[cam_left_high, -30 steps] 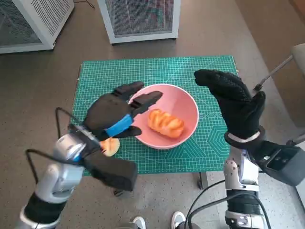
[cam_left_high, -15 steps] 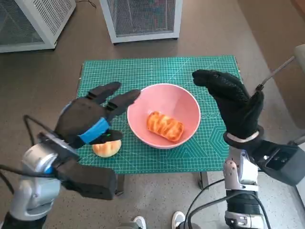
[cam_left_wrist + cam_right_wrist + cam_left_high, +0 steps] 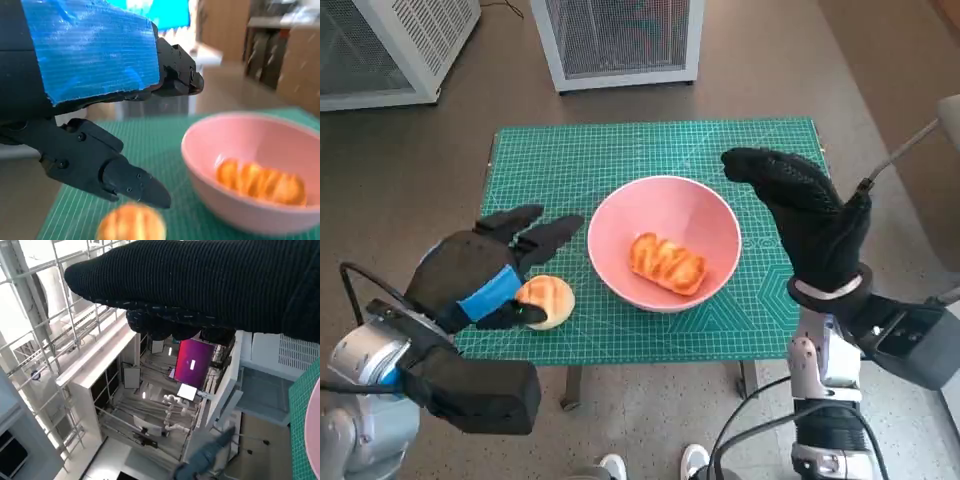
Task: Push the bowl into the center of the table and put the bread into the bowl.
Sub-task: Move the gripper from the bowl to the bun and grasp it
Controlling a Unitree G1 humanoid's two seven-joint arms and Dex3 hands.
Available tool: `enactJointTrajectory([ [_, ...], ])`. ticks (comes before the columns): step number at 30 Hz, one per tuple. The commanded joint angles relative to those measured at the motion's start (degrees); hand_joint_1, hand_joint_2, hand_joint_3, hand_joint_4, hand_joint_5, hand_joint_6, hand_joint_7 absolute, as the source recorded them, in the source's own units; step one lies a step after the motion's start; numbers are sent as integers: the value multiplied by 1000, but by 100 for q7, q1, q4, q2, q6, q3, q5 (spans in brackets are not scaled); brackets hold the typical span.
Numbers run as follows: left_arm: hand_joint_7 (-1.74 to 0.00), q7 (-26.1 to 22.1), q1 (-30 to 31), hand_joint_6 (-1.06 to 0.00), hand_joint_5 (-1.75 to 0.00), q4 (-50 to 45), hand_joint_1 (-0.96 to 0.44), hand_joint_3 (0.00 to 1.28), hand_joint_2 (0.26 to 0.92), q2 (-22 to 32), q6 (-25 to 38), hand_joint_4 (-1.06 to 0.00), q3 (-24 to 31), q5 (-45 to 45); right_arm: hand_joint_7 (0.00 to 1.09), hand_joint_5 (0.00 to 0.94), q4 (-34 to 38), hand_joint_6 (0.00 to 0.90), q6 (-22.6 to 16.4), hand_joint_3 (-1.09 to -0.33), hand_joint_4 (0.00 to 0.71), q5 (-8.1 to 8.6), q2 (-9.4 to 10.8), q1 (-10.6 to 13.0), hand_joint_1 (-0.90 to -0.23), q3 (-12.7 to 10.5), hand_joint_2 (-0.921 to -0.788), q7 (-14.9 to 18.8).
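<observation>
Left robot hand (image 3: 485,272): black, blue tape across back, fingers spread, nothing held. Hovering low over near-left part of bench (image 3: 620,150). Fingers (image 3: 125,180) reaching toward the bowl, tips short of its rim, apart from it. Thumb side just over a round bun (image 3: 545,301); contact not clear from head view. In left wrist view, bun (image 3: 131,224) blurred, directly under the fingertips, lying on green cutting mat (image 3: 650,150).

Just beyond left fingertips: pink bowl (image 3: 620,215), upright on mat, roughly mid-bench. Inside bowl: braided bread (image 3: 666,262), golden-orange, glazed, lying on bowl floor near the middle, slightly toward the near side. Same pair seen from left wrist: bowl (image 3: 235,200), bread (image 3: 260,181) resting inside, below rim.

Right robot hand (image 3: 802,215): black knitted glove, raised above far-right side of bowl, fingers extended and slightly bent forward, nothing held. Clear of bowl rim, above mat edge. Right wrist view: glove (image 3: 200,285) as dark band, empty; background racks and screens, green mat and pink bowl's edge at right.

Further out from both robot hands: grey floor, two white perforated cabinets (image 3: 620,40) beyond far edge of bench. Pair of shoe tips (image 3: 655,463) at near edge of head view, between the two forearms.
</observation>
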Motion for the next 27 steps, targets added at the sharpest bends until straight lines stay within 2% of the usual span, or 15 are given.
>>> enactJointTrajectory([
  [1, 0, -141, 97, -240, 0, 10, -387, 1, 738, 40, 166, -246, -20, -77, 617, 2, 64, -1, 82, -468, 359, -23, -7, 76, -466, 8, -921, 46],
  [14, 0, -109, 96, -230, 0, 465, -384, 3, 745, -110, 520, -234, -405, 57, 614, 4, -37, -1, 158, -475, 364, -21, -49, 129, -464, 11, -921, 46],
  [27, -15, 112, -327, -265, -5, 1529, -342, 4, 754, -399, 830, -238, -909, 175, 615, 4, -94, -1, 194, -472, 365, -32, -102, 186, -472, -2, -921, 47],
])
